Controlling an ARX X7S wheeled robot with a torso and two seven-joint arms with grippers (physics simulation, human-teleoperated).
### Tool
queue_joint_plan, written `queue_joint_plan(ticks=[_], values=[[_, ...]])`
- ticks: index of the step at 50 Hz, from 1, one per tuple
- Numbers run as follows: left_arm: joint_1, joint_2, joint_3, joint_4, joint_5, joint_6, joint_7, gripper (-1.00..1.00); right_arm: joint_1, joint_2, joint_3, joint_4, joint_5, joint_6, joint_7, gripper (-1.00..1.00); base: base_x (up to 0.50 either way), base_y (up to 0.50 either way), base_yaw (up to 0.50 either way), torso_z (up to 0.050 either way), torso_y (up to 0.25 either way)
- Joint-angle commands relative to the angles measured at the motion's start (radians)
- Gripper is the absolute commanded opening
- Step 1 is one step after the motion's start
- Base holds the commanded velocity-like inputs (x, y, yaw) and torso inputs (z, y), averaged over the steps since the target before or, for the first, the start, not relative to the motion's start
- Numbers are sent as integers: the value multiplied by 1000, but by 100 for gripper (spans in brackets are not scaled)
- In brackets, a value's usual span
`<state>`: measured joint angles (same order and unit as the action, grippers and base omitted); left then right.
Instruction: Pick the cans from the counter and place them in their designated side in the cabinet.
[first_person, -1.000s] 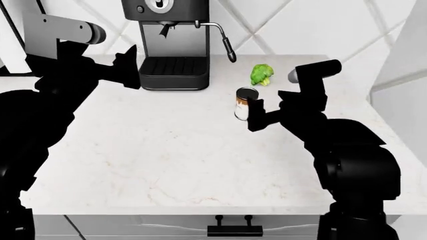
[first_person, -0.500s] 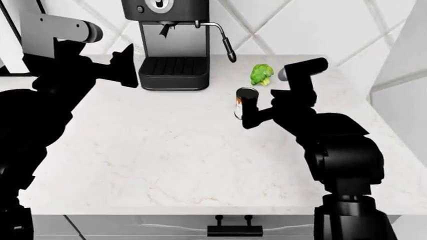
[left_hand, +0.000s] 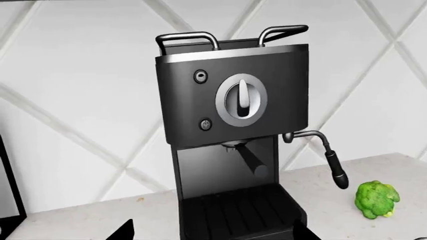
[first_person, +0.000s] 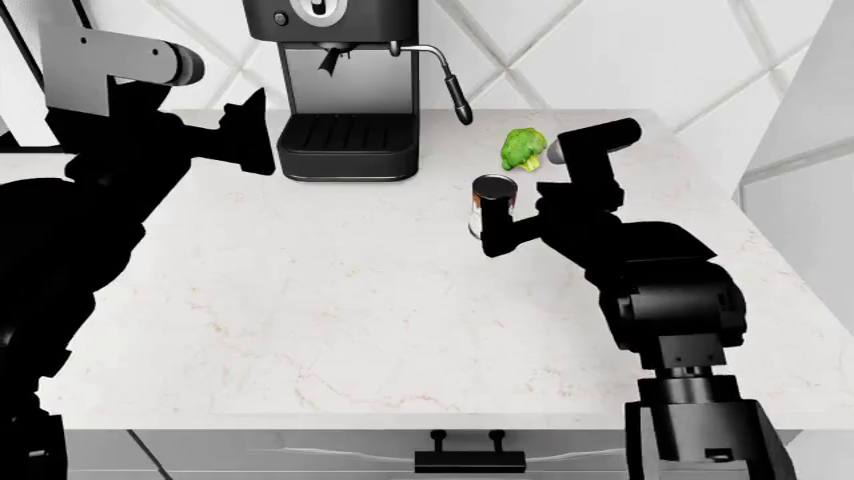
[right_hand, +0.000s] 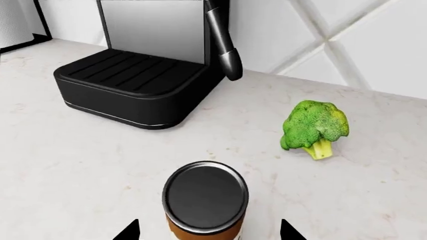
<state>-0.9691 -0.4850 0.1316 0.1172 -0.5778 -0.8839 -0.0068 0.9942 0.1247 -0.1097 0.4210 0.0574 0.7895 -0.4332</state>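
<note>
One can (first_person: 489, 192), white with a brown band and a dark lid, stands upright on the white counter (first_person: 334, 300), just in front of the broccoli. My right gripper (first_person: 497, 228) is open, with a finger on either side of the can. In the right wrist view the can (right_hand: 205, 197) sits between the two dark fingertips (right_hand: 128, 232) of the right gripper (right_hand: 208, 234), with gaps on both sides. My left gripper (first_person: 254, 135) hovers open and empty beside the coffee machine; in the left wrist view the left gripper (left_hand: 212, 235) faces the machine's drip tray. The cabinet is in view below the counter.
A black coffee machine (first_person: 347, 90) with a steam wand (first_person: 458, 95) stands at the back of the counter. A green broccoli floret (first_person: 522, 149) lies just behind the can. Grey drawer fronts with a black handle (first_person: 469, 460) run below the front edge. A pale panel (first_person: 801, 110) rises at the right.
My right arm has moved left and forward, so its open fingers now straddle the can instead of standing beside it. The left arm has hardly moved.
</note>
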Motion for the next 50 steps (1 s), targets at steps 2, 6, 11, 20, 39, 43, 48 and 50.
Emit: queue_joint_plan(ticks=[2, 6, 11, 20, 39, 43, 48, 50], values=[[-4, -1, 2, -13, 3, 7, -1, 100, 33, -2, -16, 109, 2, -66, -1, 100, 0, 0, 0, 0, 0], [-4, -3, 0, -12, 1, 6, -2, 100, 46, -7, -23, 141, 4, -84, -3, 100, 0, 0, 0, 0, 0], [-5, -6, 0, -16, 2, 8, -2, 100, 59, -12, -32, 175, 6, -104, -7, 100, 0, 0, 0, 0, 0], [-6, -7, 1, -23, 3, 12, -2, 100, 76, -16, -43, 222, 11, -130, -11, 100, 0, 0, 0, 0, 0], [-6, -7, -1, -29, -1, 16, -4, 100, 150, -32, -68, 415, 16, -233, -24, 100, 0, 0, 0, 0, 0], [-6, -9, -4, -21, -6, 8, -8, 100, 173, -38, -71, 480, 17, -270, -29, 100, 0, 0, 0, 0, 0], [-7, -9, -3, -22, -6, 9, -10, 100, 200, -44, -76, 552, 23, -310, -32, 100, 0, 0, 0, 0, 0], [-7, -10, -2, -21, -6, 9, -10, 100, 210, -47, -77, 578, 24, -325, -34, 100, 0, 0, 0, 0, 0]])
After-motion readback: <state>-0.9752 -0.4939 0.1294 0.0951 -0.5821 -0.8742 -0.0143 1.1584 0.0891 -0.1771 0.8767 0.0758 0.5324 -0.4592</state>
